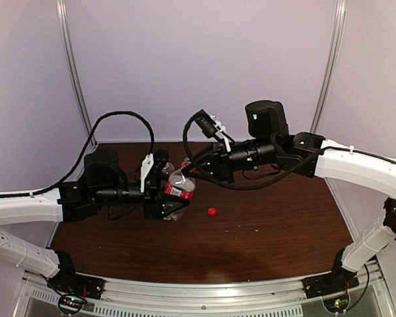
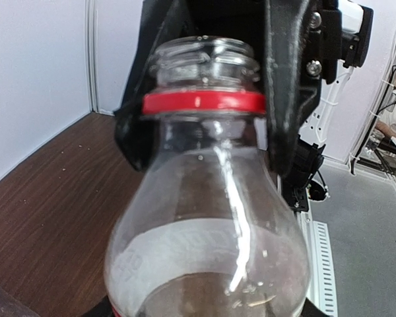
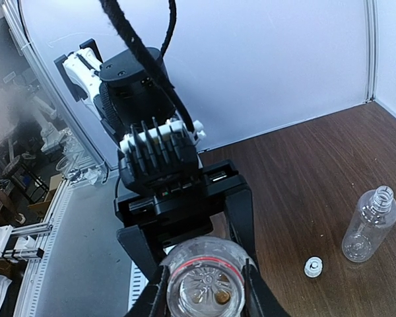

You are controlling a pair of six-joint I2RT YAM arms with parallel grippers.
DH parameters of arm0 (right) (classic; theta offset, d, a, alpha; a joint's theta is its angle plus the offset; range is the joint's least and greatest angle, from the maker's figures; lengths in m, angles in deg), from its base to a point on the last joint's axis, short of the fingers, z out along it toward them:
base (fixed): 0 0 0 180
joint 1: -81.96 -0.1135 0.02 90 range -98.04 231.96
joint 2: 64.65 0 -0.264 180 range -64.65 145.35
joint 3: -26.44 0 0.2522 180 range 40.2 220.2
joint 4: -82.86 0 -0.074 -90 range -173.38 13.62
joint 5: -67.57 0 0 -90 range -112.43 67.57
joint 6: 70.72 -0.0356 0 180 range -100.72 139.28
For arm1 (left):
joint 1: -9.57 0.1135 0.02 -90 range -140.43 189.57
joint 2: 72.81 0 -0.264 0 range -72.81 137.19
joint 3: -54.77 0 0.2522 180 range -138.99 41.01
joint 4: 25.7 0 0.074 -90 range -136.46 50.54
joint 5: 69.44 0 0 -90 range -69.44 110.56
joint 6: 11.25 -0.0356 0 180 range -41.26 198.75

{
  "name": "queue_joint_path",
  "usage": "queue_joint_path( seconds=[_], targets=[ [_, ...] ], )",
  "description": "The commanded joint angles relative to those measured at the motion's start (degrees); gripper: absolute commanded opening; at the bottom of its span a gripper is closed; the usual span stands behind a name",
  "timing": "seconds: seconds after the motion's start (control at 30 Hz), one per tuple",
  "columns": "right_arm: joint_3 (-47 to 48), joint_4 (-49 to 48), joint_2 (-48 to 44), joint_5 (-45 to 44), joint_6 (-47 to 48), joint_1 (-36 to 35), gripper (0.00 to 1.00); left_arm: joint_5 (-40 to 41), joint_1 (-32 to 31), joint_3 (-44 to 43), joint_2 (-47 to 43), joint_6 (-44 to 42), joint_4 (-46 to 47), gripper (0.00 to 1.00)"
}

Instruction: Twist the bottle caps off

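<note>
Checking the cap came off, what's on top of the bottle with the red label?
No cap: the red-label bottle ends in an open threaded mouth above a red ring. The right pincer flanks the neck, covering its sides.

End effector [image 3: 205, 292] around red-ringed bottle [image 3: 201, 274]

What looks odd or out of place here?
Nothing is spilled or broken. The red cap and the white cap lie loose on the table, and the right pincer is clamped on the neck of the red-label bottle, already capless.
</note>
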Motion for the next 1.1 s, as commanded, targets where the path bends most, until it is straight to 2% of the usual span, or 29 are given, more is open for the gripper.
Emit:
queue_joint_path(
  seconds=[0.0,0.07,0.13,0.2,0.4,0.57,0.87,1.07],
  targets=[
    [0.28,-0.81,-0.43,-2.68,0.74,-0.28,0.00,-0.06,-0.08,-1.71,-0.42,-0.38,3.35,0.67],
    [-0.31,-0.96,-1.00,-3.62,0.76,-0.23,0.00,0.30,-0.11,-1.65,-0.85,0.00,3.10,0.76],
    [-0.96,-0.92,-1.68,-4.75,1.01,-0.08,0.00,0.65,-0.10,-1.31,-1.31,0.15,3.04,0.91],
    [-1.59,-0.56,-2.32,-6.46,1.42,0.10,0.00,1.53,-0.11,-0.80,-1.83,0.06,2.96,0.98],
    [-2.85,2.26,-4.40,-13.55,1.72,1.73,0.00,6.67,-0.12,0.29,-4.69,-0.68,0.98,0.98],
    [-2.82,5.05,-4.74,-20.85,1.48,4.06,0.00,14.56,-0.08,1.04,-8.35,-0.64,-1.20,0.98],
    [-1.07,10.02,-2.82,-36.30,2.77,6.45,0.00,36.05,-0.12,1.83,-13.00,1.77,-7.84,0.98],
    [-1.24,10.63,0.51,-38.66,2.40,8.87,0.00,41.29,-0.10,2.80,-15.47,2.42,-9.05,0.98]
  ],
)
